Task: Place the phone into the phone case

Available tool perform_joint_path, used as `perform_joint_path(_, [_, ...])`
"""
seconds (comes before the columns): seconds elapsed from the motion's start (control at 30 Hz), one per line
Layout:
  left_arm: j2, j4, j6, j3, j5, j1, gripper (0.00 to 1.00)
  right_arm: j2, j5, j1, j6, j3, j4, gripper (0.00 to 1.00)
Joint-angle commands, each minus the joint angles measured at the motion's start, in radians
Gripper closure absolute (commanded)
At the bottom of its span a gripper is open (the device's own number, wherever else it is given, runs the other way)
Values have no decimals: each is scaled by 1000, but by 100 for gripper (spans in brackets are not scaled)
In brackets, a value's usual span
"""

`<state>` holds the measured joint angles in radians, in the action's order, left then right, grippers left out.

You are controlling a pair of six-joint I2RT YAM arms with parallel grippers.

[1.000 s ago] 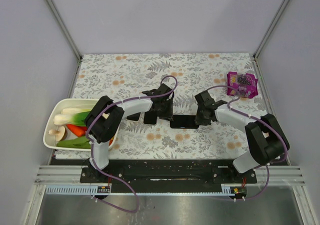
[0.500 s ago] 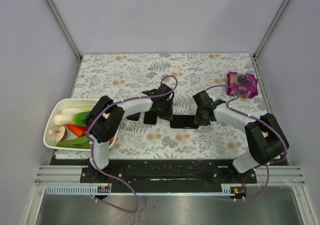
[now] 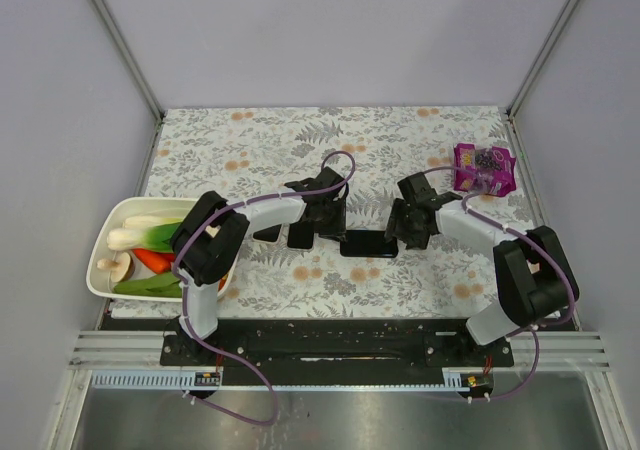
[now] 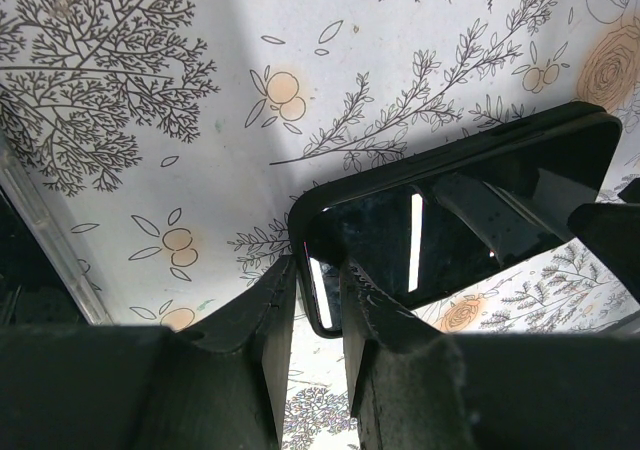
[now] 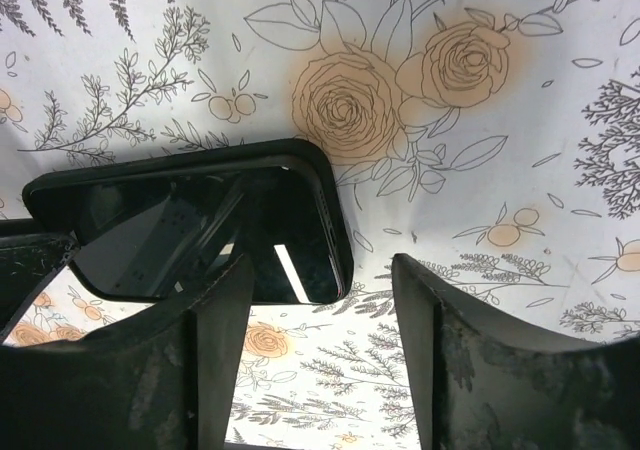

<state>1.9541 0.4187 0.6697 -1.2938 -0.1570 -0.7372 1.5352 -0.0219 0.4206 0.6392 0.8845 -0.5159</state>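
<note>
A black phone [image 3: 366, 242] lies screen up on the floral cloth at the middle, with a black case rim [image 4: 300, 222] around it. My left gripper [image 3: 338, 232] is at the phone's left end. In the left wrist view it [image 4: 318, 305] is shut on the case's corner edge, and the glossy screen [image 4: 470, 205] shows beyond. My right gripper [image 3: 402, 234] is at the phone's right end. In the right wrist view it [image 5: 320, 315] is open and empty, with the phone's end [image 5: 190, 235] just ahead of the left finger [image 5: 215, 340].
A white tub [image 3: 122, 208] of vegetables stands at the left edge. A purple snack packet [image 3: 484, 168] lies at the far right. Metal frame posts and grey walls close in the table on three sides.
My right gripper has drawn slightly away from the phone's right end, toward the far side. The left gripper and the phone have stayed in place.
</note>
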Motion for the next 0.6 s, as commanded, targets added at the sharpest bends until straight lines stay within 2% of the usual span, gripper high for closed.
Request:
perform_joint_path(0.0, [-12,-11,-30,-22,45,-10,72,-1,30,-19,-36,54,42,33])
perform_joint_path(0.33, [-158,29,-84,-7,134,-19,67,115,10,-60,-81,217,36,37])
perform_joint_path(0.47, [-213,57,-87,14,154,-60,64,187,19,-60,-111,296,21,39])
perform_joint_path(0.57, [-247,55,-58,60,152,-106,64,242,83,-60,-150,350,1,41])
